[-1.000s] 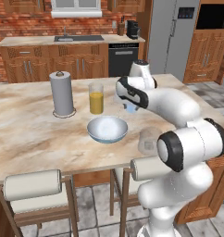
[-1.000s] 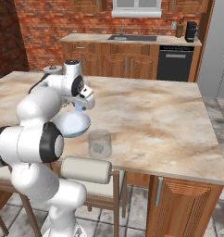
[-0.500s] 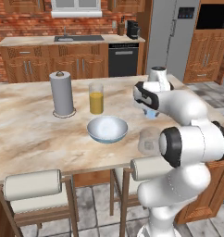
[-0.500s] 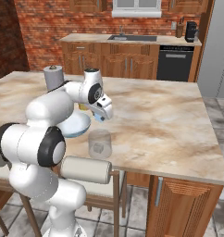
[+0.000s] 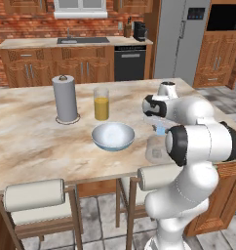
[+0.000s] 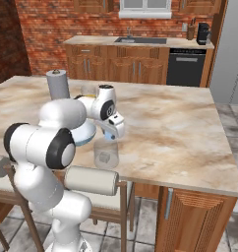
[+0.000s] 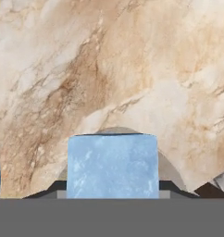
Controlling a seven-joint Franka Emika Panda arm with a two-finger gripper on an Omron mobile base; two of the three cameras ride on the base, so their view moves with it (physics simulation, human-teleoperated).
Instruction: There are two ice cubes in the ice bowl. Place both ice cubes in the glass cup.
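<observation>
We hold the small light blue ice cube [image 7: 112,165] clamped in our end effector [image 6: 112,133] just above the short clear glass cup [image 6: 106,153] on the marble tabletop [image 6: 190,128], positioned to drop it inside beside the whitish cube [image 6: 104,157].

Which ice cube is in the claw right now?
The light blue ice cube, clamped in the claw. The whitish-grey cube already sits in the glass cup.

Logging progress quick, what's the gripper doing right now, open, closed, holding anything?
Gripper: closed on the light blue ice cube, held above the glass cup.
</observation>
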